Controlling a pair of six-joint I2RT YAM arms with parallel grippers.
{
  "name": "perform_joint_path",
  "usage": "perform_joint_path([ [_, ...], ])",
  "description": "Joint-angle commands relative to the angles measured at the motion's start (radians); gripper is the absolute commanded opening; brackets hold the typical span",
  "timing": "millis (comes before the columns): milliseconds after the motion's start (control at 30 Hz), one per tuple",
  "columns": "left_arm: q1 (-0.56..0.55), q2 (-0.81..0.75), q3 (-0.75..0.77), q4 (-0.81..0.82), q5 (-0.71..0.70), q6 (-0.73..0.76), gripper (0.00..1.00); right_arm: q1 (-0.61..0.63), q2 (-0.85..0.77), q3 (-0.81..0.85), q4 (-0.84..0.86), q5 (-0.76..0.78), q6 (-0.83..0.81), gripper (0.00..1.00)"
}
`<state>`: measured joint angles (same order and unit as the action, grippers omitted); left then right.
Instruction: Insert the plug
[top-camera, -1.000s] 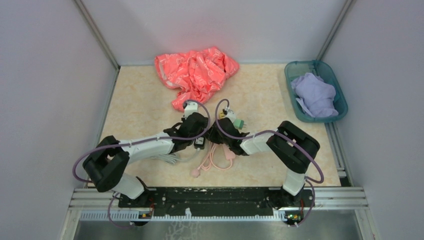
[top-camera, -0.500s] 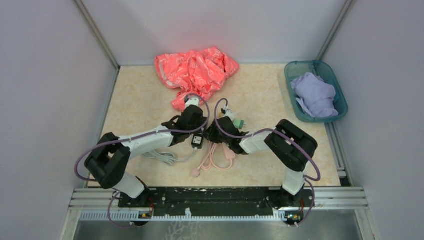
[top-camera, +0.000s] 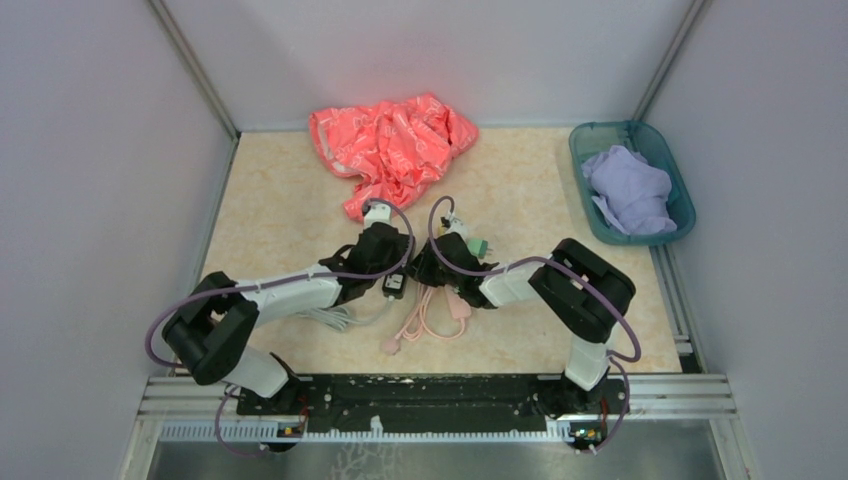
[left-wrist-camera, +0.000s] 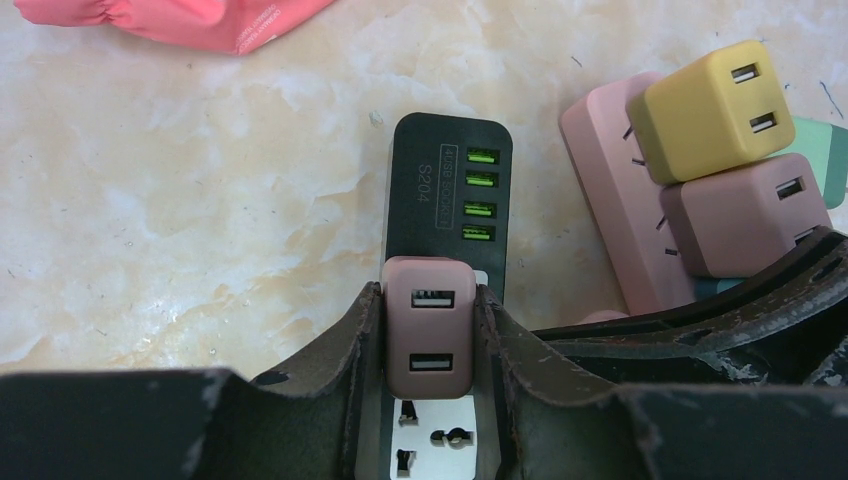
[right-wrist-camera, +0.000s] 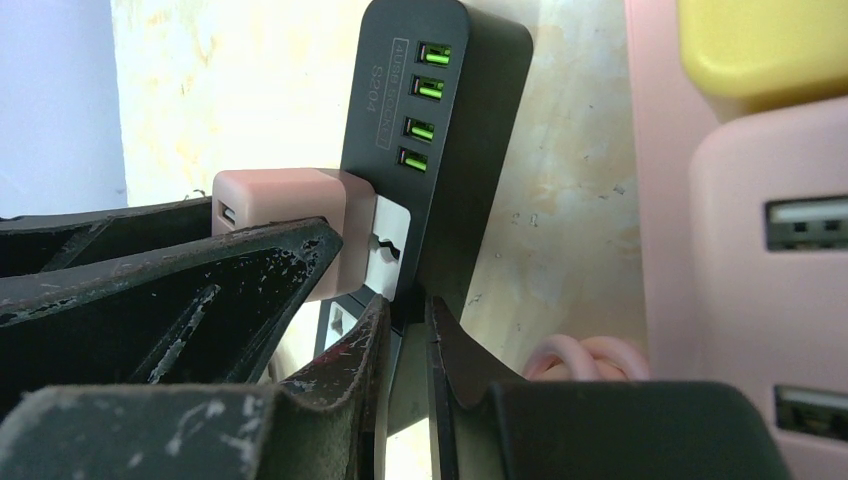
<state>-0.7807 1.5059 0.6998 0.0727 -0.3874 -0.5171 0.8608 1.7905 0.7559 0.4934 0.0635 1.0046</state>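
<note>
A pink two-port USB plug (left-wrist-camera: 430, 350) sits between the fingers of my left gripper (left-wrist-camera: 430, 295), which is shut on it. The plug rests against the white socket face (left-wrist-camera: 440, 445) of a black power strip (left-wrist-camera: 450, 190) with green USB ports. In the right wrist view the plug (right-wrist-camera: 285, 215) lies against that white face (right-wrist-camera: 390, 245). My right gripper (right-wrist-camera: 405, 305) is nearly shut and empty, its tips at the side of the black strip (right-wrist-camera: 450, 120). In the top view both grippers meet over the strip (top-camera: 397, 284) at mid table.
A pink power strip (left-wrist-camera: 610, 190) with a yellow charger (left-wrist-camera: 715, 105) and a pink charger (left-wrist-camera: 750, 215) lies just right of the black strip. A pink cable (top-camera: 425, 320) and a white cable (top-camera: 330, 318) lie in front. A red cloth (top-camera: 390, 145) lies behind. A teal basket (top-camera: 590, 215) stands far right.
My left arm has shifted slightly over the black strip with the plug in its grip. The right arm has stayed on the strip.
</note>
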Motion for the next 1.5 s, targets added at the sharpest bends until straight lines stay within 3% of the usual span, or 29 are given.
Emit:
perform_joint_path([
  [0, -0.082, 0.147, -0.095, -0.366, 0.317, -0.100, 0.00, 0.022, 0.063, 0.050, 0.005, -0.100, -0.016, 0.15],
  [300, -0.081, 0.122, -0.048, -0.390, 0.295, -0.099, 0.00, 0.015, 0.002, 0.050, 0.006, -0.104, -0.073, 0.17],
  [467, -0.077, 0.105, -0.013, -0.412, 0.259, -0.096, 0.08, 0.015, -0.054, 0.044, -0.010, -0.094, -0.106, 0.22],
  [800, -0.045, -0.027, 0.132, -0.494, 0.185, -0.049, 0.39, 0.016, -0.227, -0.002, -0.046, -0.060, -0.205, 0.30],
  [1167, 0.041, -0.192, 0.265, -0.586, 0.160, 0.016, 0.77, 0.014, -0.386, -0.026, -0.163, -0.048, -0.369, 0.46],
  [1367, 0.127, -0.314, 0.253, -0.598, 0.222, 0.049, 0.92, -0.020, -0.515, -0.019, -0.308, -0.011, -0.562, 0.70],
  [1467, 0.184, -0.377, 0.250, -0.610, 0.252, 0.084, 0.99, -0.085, -0.565, -0.001, -0.399, -0.068, -0.667, 0.77],
])
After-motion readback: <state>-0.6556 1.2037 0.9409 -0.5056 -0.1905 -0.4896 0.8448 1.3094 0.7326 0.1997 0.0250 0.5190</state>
